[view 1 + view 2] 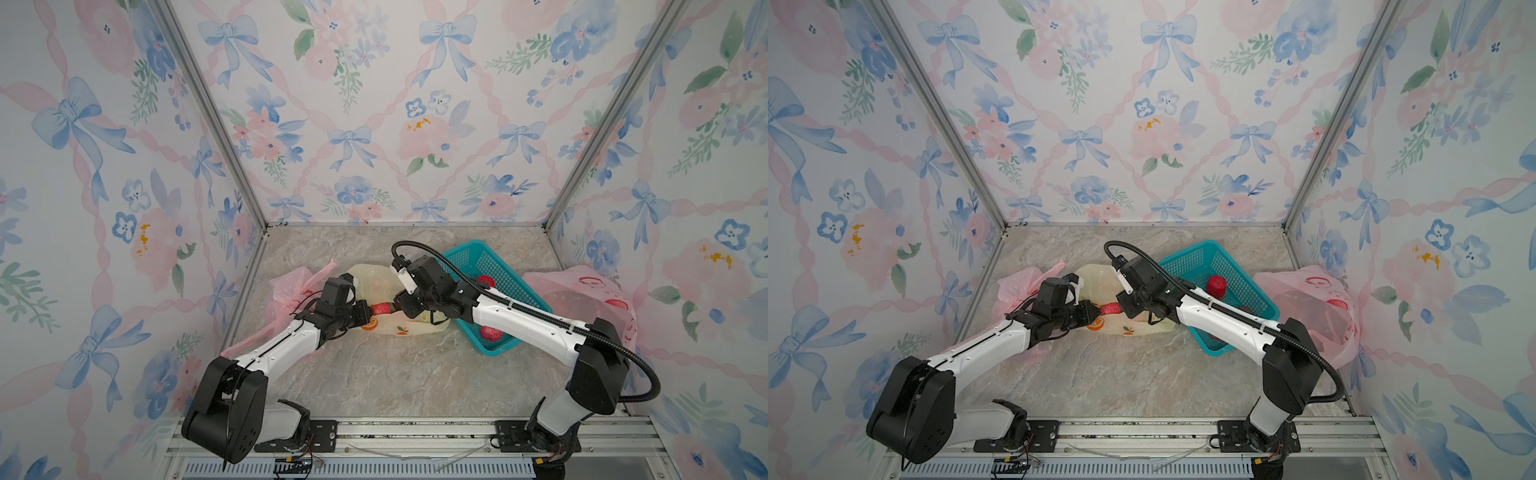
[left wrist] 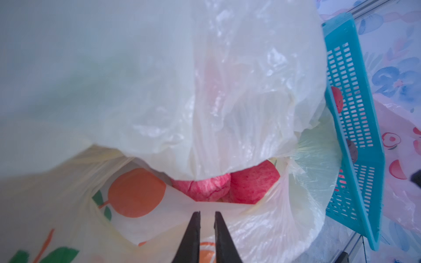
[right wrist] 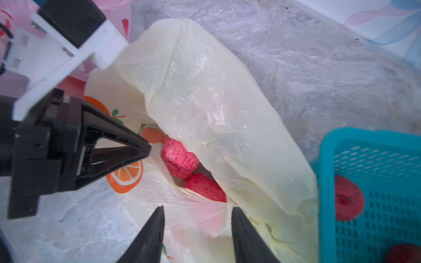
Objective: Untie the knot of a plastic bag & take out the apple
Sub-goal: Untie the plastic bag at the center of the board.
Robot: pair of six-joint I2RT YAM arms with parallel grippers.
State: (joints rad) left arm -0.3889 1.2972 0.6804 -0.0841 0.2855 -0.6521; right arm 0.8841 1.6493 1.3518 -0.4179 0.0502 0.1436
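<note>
A cream plastic bag (image 1: 374, 274) (image 1: 1100, 276) printed with oranges lies mid-table with its mouth gaping; no knot is in view. Inside the mouth sit a red apple (image 2: 252, 184) (image 3: 205, 186) and a paler pink lumpy one (image 2: 202, 187) (image 3: 180, 161). The pink one also shows between the two grippers from above (image 1: 381, 308). My left gripper (image 1: 368, 313) (image 2: 207, 213) is at the bag's lower lip, jaws a narrow gap apart over the film. My right gripper (image 1: 395, 306) (image 3: 197, 208) faces it from the opposite side, open wide over the bag's gathered plastic, just short of the red apple.
A teal mesh basket (image 1: 498, 266) (image 1: 1187, 259) stands right of the bag, under my right arm, with red apples (image 1: 485, 281) (image 1: 491, 333) in it. One pink plastic bag (image 1: 291, 286) lies by the left wall, another (image 1: 582, 291) by the right wall.
</note>
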